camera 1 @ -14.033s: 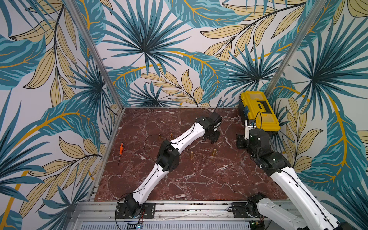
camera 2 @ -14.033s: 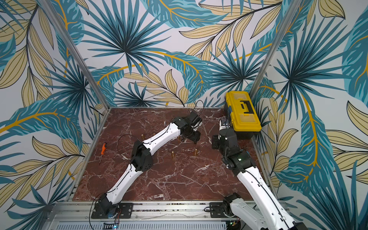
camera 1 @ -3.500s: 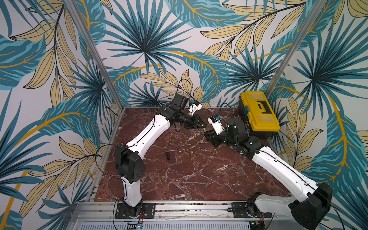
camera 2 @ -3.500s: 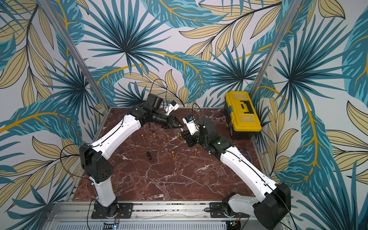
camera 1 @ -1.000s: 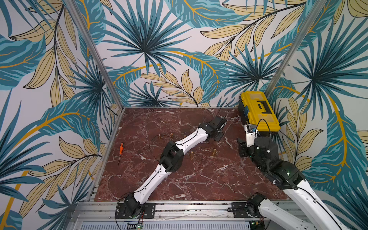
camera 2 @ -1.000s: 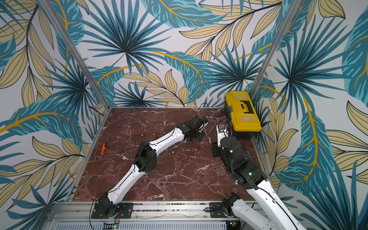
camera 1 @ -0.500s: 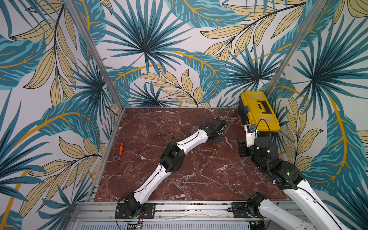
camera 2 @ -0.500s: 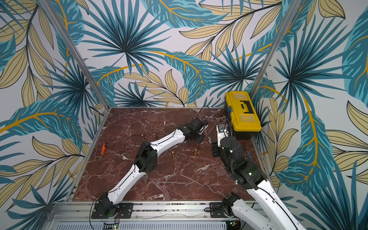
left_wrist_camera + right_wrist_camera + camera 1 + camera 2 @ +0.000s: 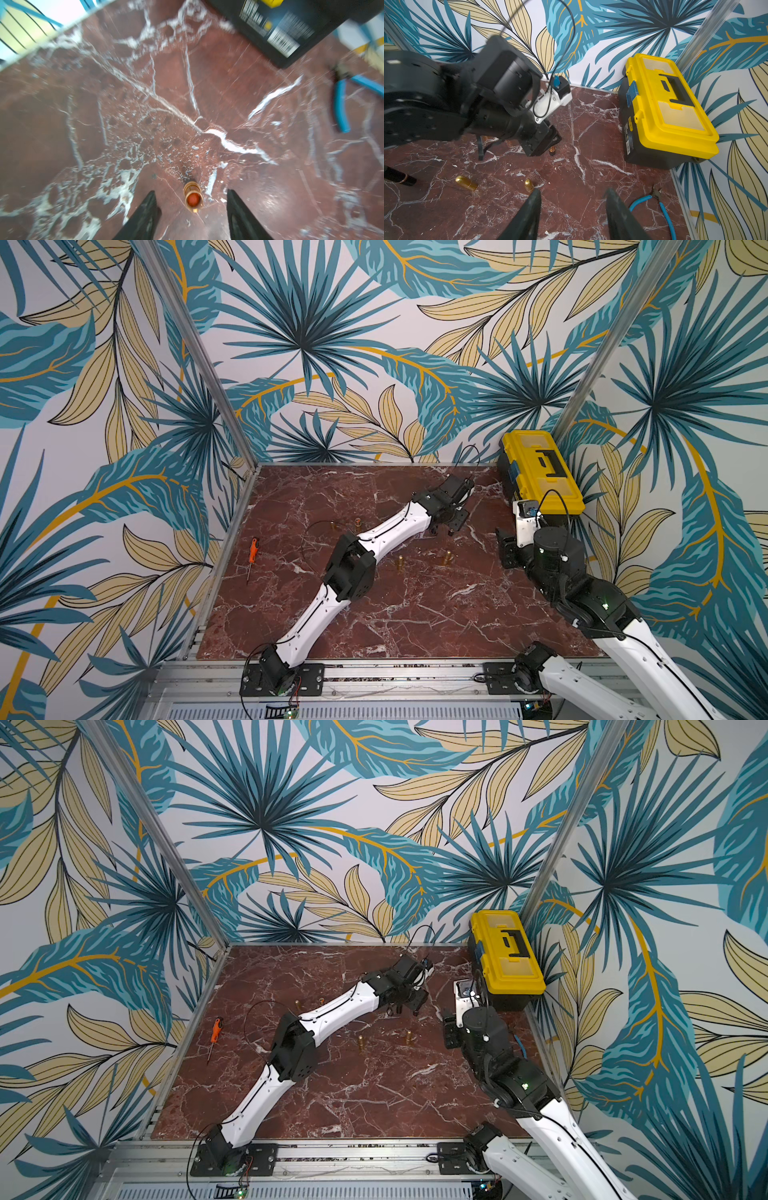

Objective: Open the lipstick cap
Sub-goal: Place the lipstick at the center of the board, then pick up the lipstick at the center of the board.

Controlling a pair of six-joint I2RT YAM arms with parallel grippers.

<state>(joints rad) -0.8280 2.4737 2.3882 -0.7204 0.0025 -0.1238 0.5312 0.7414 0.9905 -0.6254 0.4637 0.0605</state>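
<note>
Lipstick (image 9: 192, 196) stands upright on the marble table (image 9: 62, 124) with its red tip bared. It is below the spread fingers of my left gripper (image 9: 190, 192), touching neither, toward the far edge near the toolbox (image 9: 670, 104) in the far right corner. My right gripper (image 9: 573, 192) gapes empty. The left wrist view is blurred. A black tube (image 9: 399, 176) is cut off at the right wrist view's edge.

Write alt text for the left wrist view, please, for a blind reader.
An uncapped gold lipstick, red tip showing, stands on the marble table below the fingers of the open left gripper, touching neither. A black toolbox and blue-handled pliers lie beyond.
</note>
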